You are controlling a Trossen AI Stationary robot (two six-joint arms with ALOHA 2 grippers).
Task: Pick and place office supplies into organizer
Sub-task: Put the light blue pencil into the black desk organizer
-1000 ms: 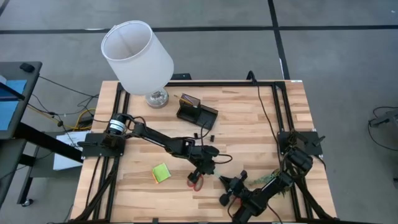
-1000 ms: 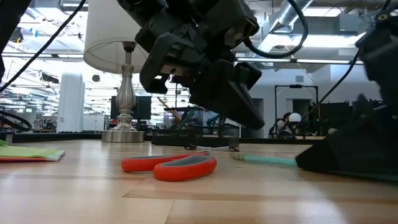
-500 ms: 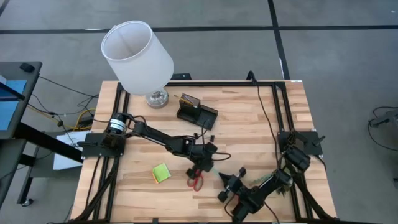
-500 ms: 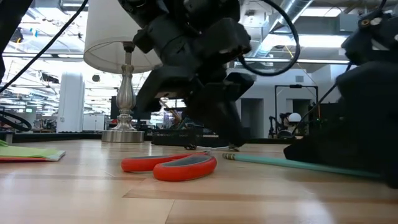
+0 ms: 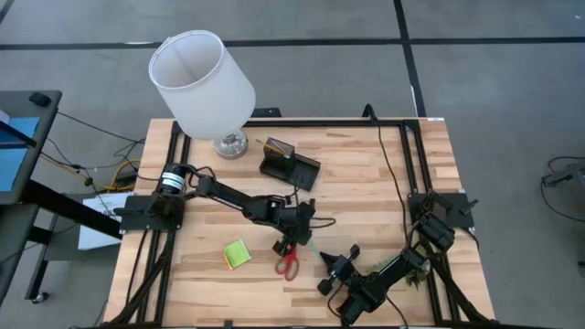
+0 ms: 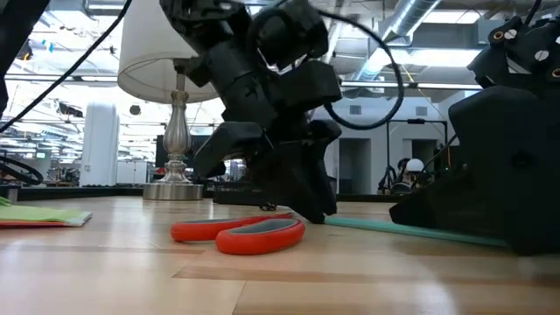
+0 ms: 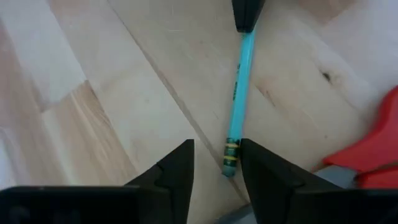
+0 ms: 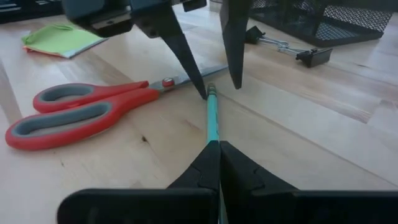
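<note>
left gripper [image 5: 294,241]: mine, down at the table [image 5: 366,183] middle, toward the front edge; fingers [image 7: 177,168] parted, straddling the eraser end of the teal pencil, nothing clamped
right gripper [image 8: 214,155]: mine, near the front edge just right of the table's middle; fingers pinched tight on the teal pencil's other end
teal pencil [image 7: 239,106]: lying flat between my two grippers, one end in the right one, other end between the left fingers; just beside the scissors' blades
scissors [image 5: 289,263]: red handles with grey inside, flat on the wood near the front edge, just beside my left gripper; blades point toward the pencil tip in the right wrist view
sticky-note pad [image 5: 237,254]: lime green, flat, on the left-edge side of the scissors, apart from them
organizer [image 5: 289,165]: black, toward the back edge, well apart from both grippers; one thin stick stands in the cup part, can't tell what kind
binder clips [image 8: 283,46]: black, on the wood between organizer and left gripper
lamp [image 5: 203,87]: white shade, back left corner of the table, beside the organizer
plant [image 5: 419,265]: green bit by my right arm near the right edge, mostly hidden
</note>
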